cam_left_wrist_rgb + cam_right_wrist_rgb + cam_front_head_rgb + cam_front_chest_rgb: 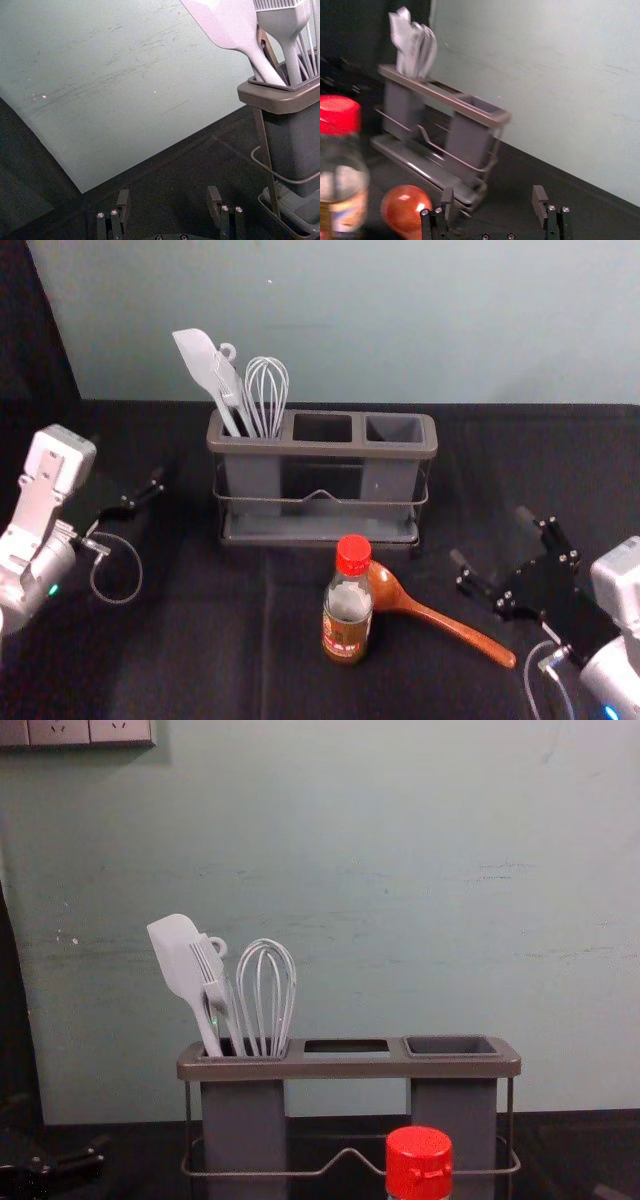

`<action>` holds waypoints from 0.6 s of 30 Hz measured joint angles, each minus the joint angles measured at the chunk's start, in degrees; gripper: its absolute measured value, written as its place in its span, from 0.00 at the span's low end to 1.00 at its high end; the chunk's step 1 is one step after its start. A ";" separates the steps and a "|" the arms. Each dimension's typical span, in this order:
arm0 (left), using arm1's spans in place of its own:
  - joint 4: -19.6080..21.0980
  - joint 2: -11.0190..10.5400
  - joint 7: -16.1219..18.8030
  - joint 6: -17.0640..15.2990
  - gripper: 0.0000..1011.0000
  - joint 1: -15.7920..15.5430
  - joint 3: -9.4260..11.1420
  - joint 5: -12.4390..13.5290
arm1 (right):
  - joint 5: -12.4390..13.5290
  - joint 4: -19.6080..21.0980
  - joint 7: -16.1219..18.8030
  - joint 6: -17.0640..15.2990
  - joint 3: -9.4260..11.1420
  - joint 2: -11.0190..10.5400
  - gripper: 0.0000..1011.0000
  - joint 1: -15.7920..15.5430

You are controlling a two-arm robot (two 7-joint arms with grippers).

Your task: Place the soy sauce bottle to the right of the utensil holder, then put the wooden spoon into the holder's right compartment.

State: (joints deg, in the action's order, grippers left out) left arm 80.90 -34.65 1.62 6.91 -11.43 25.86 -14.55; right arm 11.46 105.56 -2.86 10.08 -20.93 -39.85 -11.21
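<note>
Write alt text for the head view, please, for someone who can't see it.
A red-capped sauce bottle stands before a grey utensil holder, a wooden spoon lying partly behind it and pointing right. White utensils fill the holder's left compartment. The left gripper and right gripper hover open at either side of the dark table.

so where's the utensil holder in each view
Head view: utensil holder near the middle, behind the bottle.
Left wrist view: partly cut off at the edge, beyond the open left gripper.
Right wrist view: slanting, beyond the spoon and open right gripper.
Chest view: low, around centre, behind the bottle's red cap.
Shared landmark: pale spatula standing in it.
</note>
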 joint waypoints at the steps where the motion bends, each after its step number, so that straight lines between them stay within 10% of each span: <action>1: 0.00 0.00 0.00 0.00 0.99 0.00 0.00 0.00 | 0.53 0.45 0.56 0.36 0.14 -0.14 0.99 -0.42; 12: 0.00 0.00 0.00 0.00 0.99 0.00 0.00 0.00 | 11.23 2.75 11.93 4.49 0.95 -0.80 0.99 -2.91; 18: 0.00 0.00 0.00 0.00 0.99 0.00 0.00 0.00 | 12.02 3.31 14.49 4.06 0.28 0.03 0.99 -2.86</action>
State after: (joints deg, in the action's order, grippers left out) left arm 80.90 -34.65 1.62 6.91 -11.43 25.86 -14.55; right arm 23.48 108.87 11.63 14.14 -20.65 -39.82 -14.07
